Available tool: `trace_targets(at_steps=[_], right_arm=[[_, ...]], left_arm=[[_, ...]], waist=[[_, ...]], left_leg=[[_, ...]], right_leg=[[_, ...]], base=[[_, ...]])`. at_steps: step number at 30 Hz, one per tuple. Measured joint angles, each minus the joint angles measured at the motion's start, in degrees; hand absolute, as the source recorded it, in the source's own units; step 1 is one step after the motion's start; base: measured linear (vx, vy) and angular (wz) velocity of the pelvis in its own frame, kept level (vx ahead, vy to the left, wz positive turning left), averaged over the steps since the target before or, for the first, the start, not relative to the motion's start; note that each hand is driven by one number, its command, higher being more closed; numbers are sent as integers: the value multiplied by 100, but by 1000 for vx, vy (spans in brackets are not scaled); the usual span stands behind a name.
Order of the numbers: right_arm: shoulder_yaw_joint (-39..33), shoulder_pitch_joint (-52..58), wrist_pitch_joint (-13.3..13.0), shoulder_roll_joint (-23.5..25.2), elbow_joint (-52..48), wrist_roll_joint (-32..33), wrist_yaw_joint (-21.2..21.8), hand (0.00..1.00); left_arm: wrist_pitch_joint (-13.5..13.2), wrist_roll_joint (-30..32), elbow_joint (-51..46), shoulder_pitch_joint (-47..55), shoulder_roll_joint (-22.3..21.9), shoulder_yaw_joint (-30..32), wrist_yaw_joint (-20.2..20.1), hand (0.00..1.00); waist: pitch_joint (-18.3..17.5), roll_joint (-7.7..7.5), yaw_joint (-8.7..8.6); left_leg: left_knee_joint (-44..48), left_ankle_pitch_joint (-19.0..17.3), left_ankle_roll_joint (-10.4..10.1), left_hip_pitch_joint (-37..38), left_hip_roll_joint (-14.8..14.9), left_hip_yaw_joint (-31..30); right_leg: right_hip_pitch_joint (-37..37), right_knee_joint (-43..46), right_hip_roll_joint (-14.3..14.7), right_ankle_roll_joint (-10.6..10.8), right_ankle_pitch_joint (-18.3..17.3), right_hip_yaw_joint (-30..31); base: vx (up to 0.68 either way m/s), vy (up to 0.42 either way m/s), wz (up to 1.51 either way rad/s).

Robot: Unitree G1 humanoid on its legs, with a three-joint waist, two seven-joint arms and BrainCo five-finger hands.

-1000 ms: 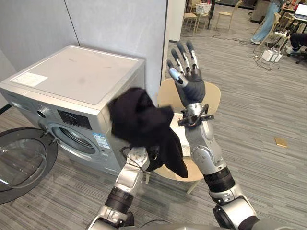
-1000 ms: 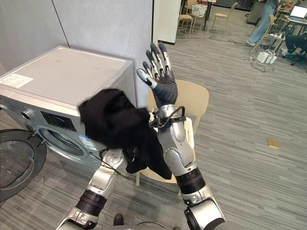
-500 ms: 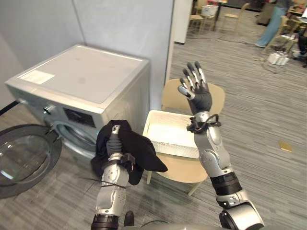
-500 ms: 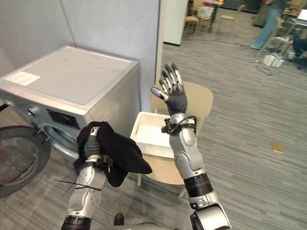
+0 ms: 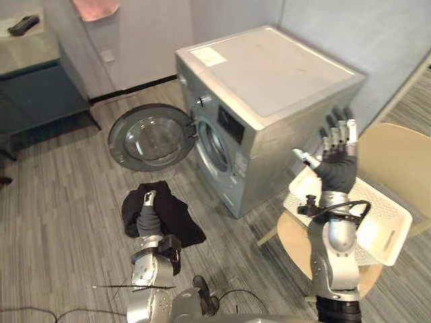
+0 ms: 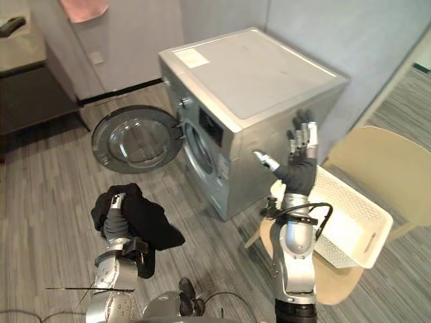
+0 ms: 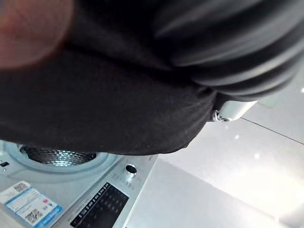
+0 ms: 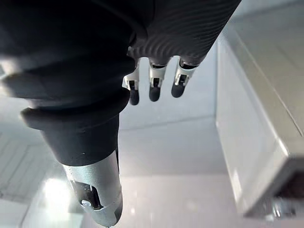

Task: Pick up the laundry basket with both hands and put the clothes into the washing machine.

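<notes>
As the right robot hand point(image 5: 337, 172) spreads empty, cloth point(image 5: 178, 217) hides left robot hand's point(image 5: 149, 207) grip.

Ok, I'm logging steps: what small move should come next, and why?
Probably carry the left hand forward to the drum opening: the black garment drapes over it, the door stands open, and the opening lies some way ahead.

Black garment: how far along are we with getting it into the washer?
Done: the washing machine has its door open, and the white basket sits on the chair, apparently empty. In hand: the black garment is draped over the left hand, short of the drum. The right hand is raised, open. Left: put it in the drum.
</notes>
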Motion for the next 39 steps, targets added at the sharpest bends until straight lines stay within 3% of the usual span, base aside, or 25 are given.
trace_targets(at_steps=[1, 2, 3, 4, 5, 6, 7, 8, 11, 14, 16, 17, 18, 19, 20, 21, 24, 26, 28, 29, 30, 33, 35, 37, 39], right_arm=[[163, -1, -4, -5, 178, 54, 6, 0], [238, 23, -2, -13, 260, 77, 13, 0], [381, 144, 2, -45, 332, 120, 63, 0], [466, 233, -4, -59, 332, 153, 102, 0], [671, 472, -8, -54, 332, 215, 150, 0], [930, 790, -33, -73, 281, 217, 211, 0], [1033, 977, -50, -130, 177, 217, 238, 0], [1276, 1449, -102, -248, 223, 168, 256, 0], [1271, 2137, -95, -203, 224, 153, 273, 0], [1270, 2633, -5, -184, 226, 152, 336, 0], [1276, 2962, -2, -204, 229, 91, 371, 0], [1289, 3166, -6, -162, 233, 26, 371, 0], [1260, 3198, -15, -237, 249, 12, 369, 0], [1202, 3256, 19, -466, 357, -12, 360, 0], [1196, 3276, 33, -607, 485, -19, 357, 0], [1129, 3343, 31, -607, 592, -31, 347, 0], [761, 3253, 70, -424, 1195, -229, 195, 0], [671, 3051, 111, -321, 1716, -294, 120, 0], [594, 2884, 109, -288, 2123, -489, 104, 0], [569, 2927, 107, -304, 2281, -665, 106, 0], [493, 2970, 92, -360, 2442, -751, 124, 0], [429, 3101, 247, -30, 3286, -912, 137, 0], [398, 3143, 285, -29, 3513, -924, 164, 0], [325, 3029, 307, -77, 3809, -984, 234, 0], [215, 2855, 343, -88, 4275, -1383, 271, 0]], left_arm=[[0, 1, -2, 14, -11, -96, -1, 100], [0, 3, 1, 13, -1, -120, -1, 100], [0, 4, 4, 14, 23, -171, 11, 100], [-2, 3, 4, 8, 41, -221, 16, 100], [-7, 5, 25, 27, 111, -389, 20, 100], [-43, 10, -26, 43, 169, -522, 18, 100], [-70, 12, -40, 74, 142, -629, 21, 100], [-58, 13, 42, -60, 152, -796, 22, 100], [-75, 45, 34, -65, 173, -995, 18, 100], [-80, 62, 37, -86, 173, -1006, 28, 100], [-83, 199, 47, -30, 177, -992, 24, 100], [-103, 267, 23, 13, 186, -978, 24, 100], [-108, 277, 69, 18, 120, -971, 20, 100], [-71, 272, 82, 118, 78, -952, 13, 100], [-53, 270, 90, 183, 46, -778, 27, 100], [-43, 270, 127, 172, 56, -701, 30, 100], [-4, 279, 140, 109, 87, -624, 2, 100], [21, 285, 217, 113, 81, -603, -57, 100], [17, 294, 291, 146, 65, -624, -130, 100], [-9, 371, 382, 223, 26, -629, -131, 100], [-24, 477, 499, 308, 48, -633, -165, 100], [80, 501, 992, 441, 256, -512, -254, 100], [125, 497, 1149, 521, 292, -543, -366, 100], [158, 486, 1284, 628, 326, -540, -487, 100], [195, 390, 1427, 706, 328, -538, -609, 100]], waist=[[94, -53, -10], [163, -49, -24], [275, 12, -120], [283, -65, -137], [316, -82, -191], [330, -260, -286], [337, -82, -244], [451, -256, -324], [403, -92, -418], [363, -102, -508], [280, -31, -652], [229, -67, -724], [202, 18, -737], [166, 452, -626], [164, 504, -498], [183, 486, -410], [268, 296, -387], [265, 38, -224], [234, 98, -6], [129, 276, 36], [52, 415, 38], [-5, 66, -105], [17, -65, -102], [45, -81, -77], [68, -46, -88]], left_leg=[[-39, -76, 10, 85, -201, -66], [-83, -102, -4, 135, -267, -184], [-289, -108, -3, 210, -417, -484], [-514, -109, -1, 318, -512, -583], [-1179, -167, -91, 632, -745, -708], [-69, -414, 387, 623, -812, -716], [20, -671, 348, 858, -624, -942], [33, -926, 152, 1115, -906, -1139], [-25, -1022, 145, 1179, -923, -1457], [-367, -1128, 102, 1668, -1033, -1792], [264, -1221, -60, 1777, -834, -1694], [1939, -1232, -28, 1207, -543, -1295], [2584, -1188, 49, 1007, -294, -1205], [3946, -753, 351, 614, 442, -990], [4683, 149, 334, 363, 788, -895], [5146, 43, 371, 92, 986, -916], [4958, -594, 394, -400, 1305, -1021], [3586, -984, 255, -422, 1017, -1409], [1561, -826, -209, -139, 658, -2535], [617, -326, -496, 53, 627, -3307], [657, -239, -1082, 84, 695, -3544], [1468, -959, -624, 126, 605, -2380], [1484, -1095, -475, 271, 671, -1710], [1330, -1138, -401, 592, 825, -935], [1101, -1154, -400, 1014, 966, -224]], right_leg=[[-399, 849, -260, -412, 221, 665], [-568, 1172, -269, -499, 244, 1106], [-891, 1658, 98, -171, -23, 1994], [-1040, 1810, 368, -7, -157, 2367], [-1323, 1881, 938, 42, -343, 2872], [-1589, 1934, 1040, -41, -588, 3126], [-1695, 1972, 1243, 29, -690, 3165], [-1965, 1731, 1302, 86, -845, 3379], [-2379, 1077, 1386, 123, -794, 3145], [-2424, 279, 1369, 40, -452, 2764], [-1968, 85, 1541, -166, -366, 2285], [-1634, -275, 1764, -382, 11, 2120], [-1514, -282, 1954, -559, 25, 2173], [-1235, -379, 2378, -675, -35, 2371], [-1001, -473, 2523, -730, -166, 2718], [-868, -615, 2566, -725, -167, 2910], [-312, -1119, 2491, -664, -130, 3686], [-58, -1356, 2228, -542, -55, 4270], [-102, -1148, 2150, -422, -51, 4637], [-213, -899, 2178, -11, -271, 4875], [-259, -739, 2194, 401, -623, 5097], [-779, -193, 1795, 574, -705, 5993], [-1130, -135, 1586, 787, -462, 5856], [-1362, -127, 1283, 642, -209, 5005], [-1460, 142, 781, 412, -220, 3359]], base=[[64, 228, 70], [106, 272, 100], [122, 212, 100], [170, 210, 135], [283, 150, 134], [326, 107, 113], [467, 47, 111], [351, 18, 69], [293, 61, 62], [450, 19, 54], [578, -77, 74], [322, -66, 45], [520, -14, -1], [550, 75, -94], [665, 97, -140], [558, 94, -141], [421, 99, -83], [454, 321, -131], [343, 436, -169], [252, 525, -162], [232, 521, -168], [139, 437, -163], [19, 381, -178], [-26, 235, -179], [-76, 52, -170]])
